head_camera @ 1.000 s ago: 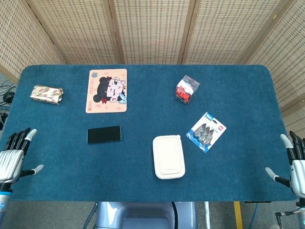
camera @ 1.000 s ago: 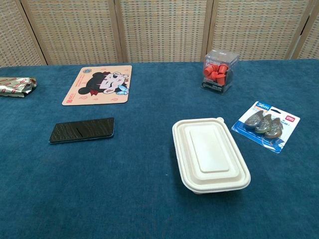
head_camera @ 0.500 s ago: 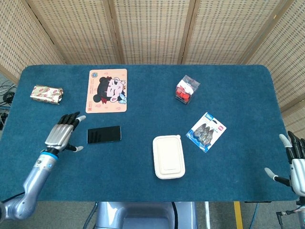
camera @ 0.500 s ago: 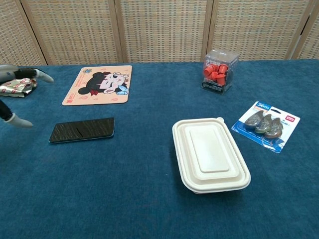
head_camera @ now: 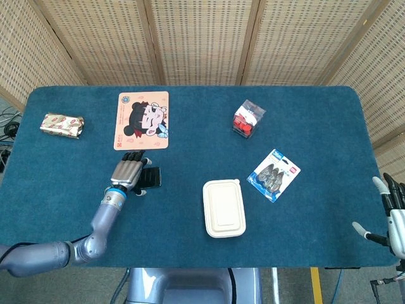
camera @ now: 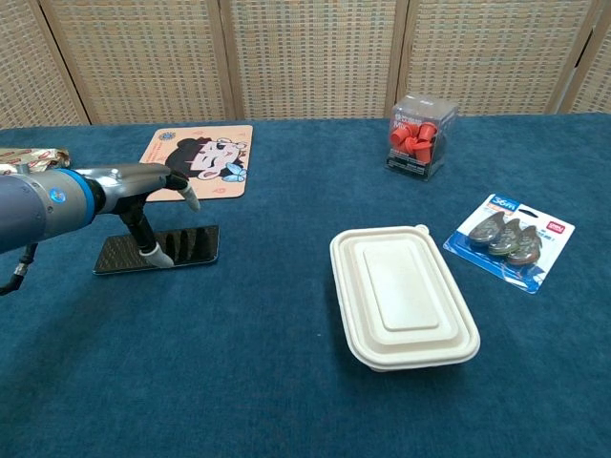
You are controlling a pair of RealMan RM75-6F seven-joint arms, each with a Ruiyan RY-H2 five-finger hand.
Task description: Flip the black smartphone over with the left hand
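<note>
Woven screens (head_camera: pixel 202 38) behind blue table (head_camera: pixel 190 139)

Black smartphone (camera: pixel 181 246), blue table (head_camera: pixel 190 126)

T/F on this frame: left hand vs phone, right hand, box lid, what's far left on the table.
1. The left hand is over the phone. True.
2. The phone is lifted clear of the table. False: it lies flat.
3. The right hand holds the blister pack. False: it is open at the table's right edge, away from the pack.
4. The white box has its lid on. True.
5. A foil packet lies at the far left. True.
</note>
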